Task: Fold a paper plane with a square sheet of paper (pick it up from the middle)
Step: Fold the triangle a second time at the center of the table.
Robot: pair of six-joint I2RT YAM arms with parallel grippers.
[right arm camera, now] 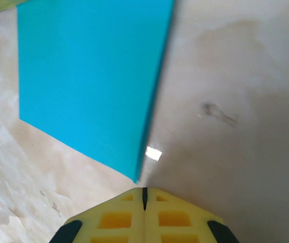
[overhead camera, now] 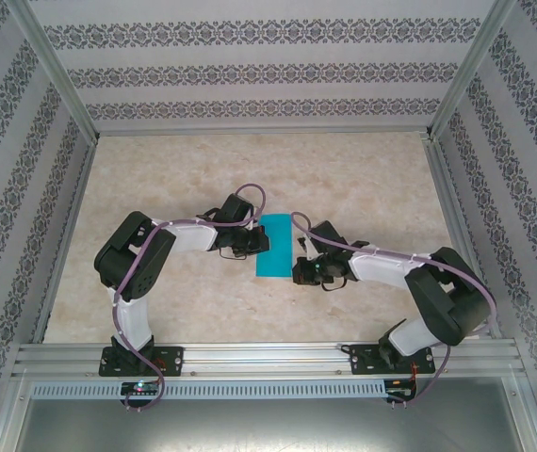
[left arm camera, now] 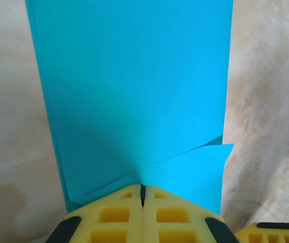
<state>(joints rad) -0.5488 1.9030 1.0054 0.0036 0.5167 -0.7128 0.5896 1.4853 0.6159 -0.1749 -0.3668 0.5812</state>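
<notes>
The square sheet of paper [overhead camera: 274, 247] lies on the table as a narrow teal-blue rectangle, folded over on itself. In the left wrist view the paper [left arm camera: 134, 91] shows layered edges and a diagonal flap line running out from my fingertips. My left gripper [overhead camera: 260, 243] is shut, its yellow tips [left arm camera: 143, 190] resting midway along the sheet. My right gripper [overhead camera: 299, 273] is shut with nothing in it. Its tips [right arm camera: 144, 191] sit just off the near corner of the paper [right arm camera: 83, 81]. No paper plane is in view.
The marble-patterned table [overhead camera: 344, 179] is boxed in by patterned walls [overhead camera: 259, 71] at the back and both sides. A metal rail [overhead camera: 268, 363] runs along the near edge by the arm bases. The right gripper's yellow finger [left arm camera: 271, 233] peeks in beside the sheet.
</notes>
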